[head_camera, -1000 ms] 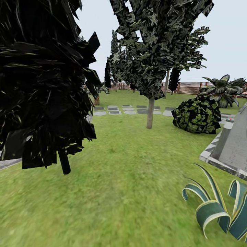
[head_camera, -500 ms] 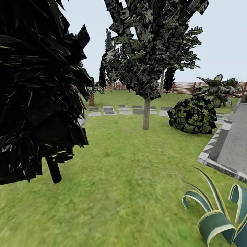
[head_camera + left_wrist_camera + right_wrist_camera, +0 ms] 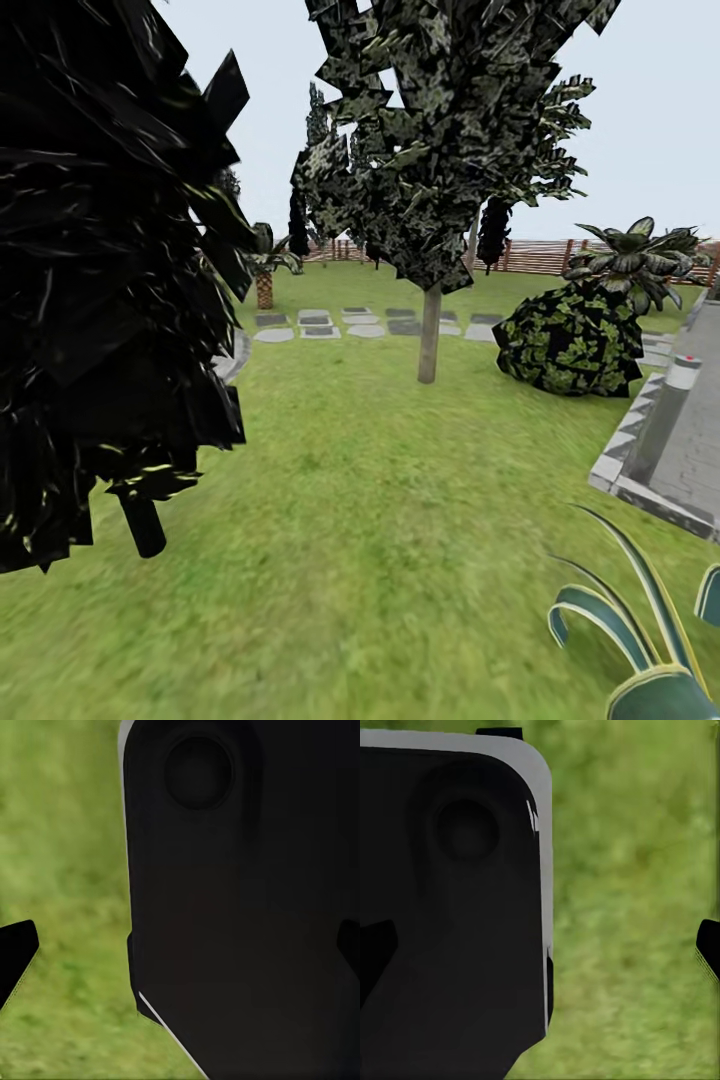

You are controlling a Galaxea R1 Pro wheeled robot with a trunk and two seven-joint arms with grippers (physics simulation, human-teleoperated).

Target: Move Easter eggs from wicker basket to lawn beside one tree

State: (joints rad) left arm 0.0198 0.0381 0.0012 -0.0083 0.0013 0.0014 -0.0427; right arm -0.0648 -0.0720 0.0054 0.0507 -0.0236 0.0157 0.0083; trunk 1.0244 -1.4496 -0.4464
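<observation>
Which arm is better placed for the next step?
Neither: both arms' jaws stand open and empty over lawn, alike. Ahead are lawn and a tree, so driving comes next, probably.

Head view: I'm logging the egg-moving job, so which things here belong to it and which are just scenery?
Job:
lawn
tree with the pale trunk

Scenery:
fence closing the garden
dark tree close by
stepping stones
bush
palm
striped plant
paved edge
</observation>
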